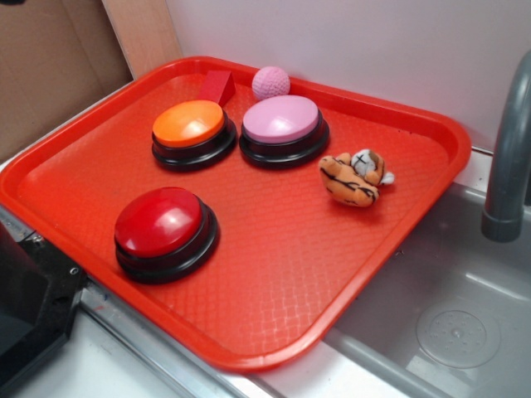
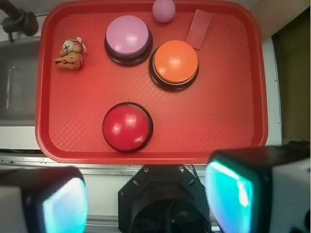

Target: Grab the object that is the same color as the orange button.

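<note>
A small orange plush tiger (image 1: pixel 357 178) with black stripes and a white face lies on the red tray (image 1: pixel 282 274) at its right side; in the wrist view the tiger (image 2: pixel 69 53) is at the tray's far left. The orange button (image 1: pixel 189 126) on a black base sits at the tray's back left, and shows in the wrist view (image 2: pixel 175 63) right of centre. My gripper (image 2: pixel 146 201) is open and empty, its two cyan-padded fingers (image 2: pixel 228 191) wide apart, high above the tray's near edge and far from the tiger. The gripper does not show in the exterior view.
A pink button (image 1: pixel 282 124), a red button (image 1: pixel 162 225), a pink textured ball (image 1: pixel 270 81) and a red wedge block (image 1: pixel 217 85) share the tray. A metal sink (image 1: pixel 452 315) with a grey faucet (image 1: pixel 508 157) lies right of the tray. The robot base (image 1: pixel 29 307) is at the lower left.
</note>
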Tool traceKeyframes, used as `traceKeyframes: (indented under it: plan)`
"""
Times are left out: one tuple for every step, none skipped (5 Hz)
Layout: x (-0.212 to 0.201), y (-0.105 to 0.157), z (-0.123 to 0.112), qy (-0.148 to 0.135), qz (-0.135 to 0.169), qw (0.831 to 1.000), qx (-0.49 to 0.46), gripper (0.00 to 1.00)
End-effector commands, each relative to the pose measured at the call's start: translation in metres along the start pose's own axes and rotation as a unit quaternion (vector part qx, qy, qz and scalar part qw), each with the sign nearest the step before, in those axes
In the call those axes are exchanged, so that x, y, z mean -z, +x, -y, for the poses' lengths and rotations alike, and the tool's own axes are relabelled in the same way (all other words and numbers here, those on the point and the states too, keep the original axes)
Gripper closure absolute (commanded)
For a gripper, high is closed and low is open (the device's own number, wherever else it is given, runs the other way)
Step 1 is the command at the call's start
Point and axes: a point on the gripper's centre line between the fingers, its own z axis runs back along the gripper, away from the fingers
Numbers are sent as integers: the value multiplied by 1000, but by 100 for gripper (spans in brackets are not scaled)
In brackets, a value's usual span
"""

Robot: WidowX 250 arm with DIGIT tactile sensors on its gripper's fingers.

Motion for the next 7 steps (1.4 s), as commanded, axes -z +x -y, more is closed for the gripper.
traceKeyframes:
  plan:
    - [0, 0, 0, 0, 0, 1000, 0, 0]
    - [11, 22, 11, 13, 19, 999, -23, 0]
    - [30, 50, 24, 17, 36, 997, -66, 0]
    - [57, 80, 38, -16, 70, 987, -143, 0]
    - [88, 110, 52, -49, 97, 975, -192, 0]
    - [124, 135, 78, -61, 74, 977, -192, 0]
    - [163, 148, 107, -112, 25, 985, -128, 0]
